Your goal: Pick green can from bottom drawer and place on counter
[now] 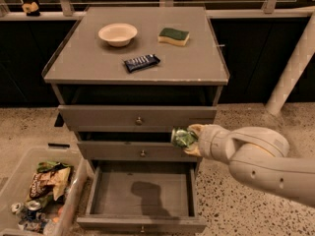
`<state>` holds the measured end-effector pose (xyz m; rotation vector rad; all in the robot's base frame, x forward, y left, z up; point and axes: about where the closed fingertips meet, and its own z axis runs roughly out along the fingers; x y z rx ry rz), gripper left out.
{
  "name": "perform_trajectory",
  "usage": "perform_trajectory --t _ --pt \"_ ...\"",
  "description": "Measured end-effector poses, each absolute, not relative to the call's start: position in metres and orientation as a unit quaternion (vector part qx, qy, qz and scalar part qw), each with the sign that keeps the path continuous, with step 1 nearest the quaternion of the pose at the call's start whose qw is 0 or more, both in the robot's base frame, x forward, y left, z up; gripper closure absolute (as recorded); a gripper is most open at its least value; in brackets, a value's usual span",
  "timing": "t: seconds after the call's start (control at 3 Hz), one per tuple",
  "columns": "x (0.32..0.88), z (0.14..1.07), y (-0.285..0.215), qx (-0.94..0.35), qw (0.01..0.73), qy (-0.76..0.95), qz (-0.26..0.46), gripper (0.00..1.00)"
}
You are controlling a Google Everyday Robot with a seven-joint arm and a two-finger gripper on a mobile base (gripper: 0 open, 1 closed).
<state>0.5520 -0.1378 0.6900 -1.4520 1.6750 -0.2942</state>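
Cream bowl, green-yellow sponge, dark snack bar wrapper apart; clear bin holding trash, lower left.

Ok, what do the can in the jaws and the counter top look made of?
The green can: likely thin metal; shiny green-and-silver skin, crumpled glinting sides. The gripper holds it, jaws closed, in front of the middle drawer. The counter: smooth grey sheet, metal or laminate, cannot tell; faint sheen, thin raised rim.
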Motion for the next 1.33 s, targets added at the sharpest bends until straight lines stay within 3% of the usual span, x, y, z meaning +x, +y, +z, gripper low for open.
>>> perform_trajectory --t 0.67,1.33 --pt "0.63 0.752 -0.003 -0.669 0.463 0.568 -0.123 1.0" --pt "0.641 0.765 0.004 -0.67 0.474 0.557 -0.128 1.0"
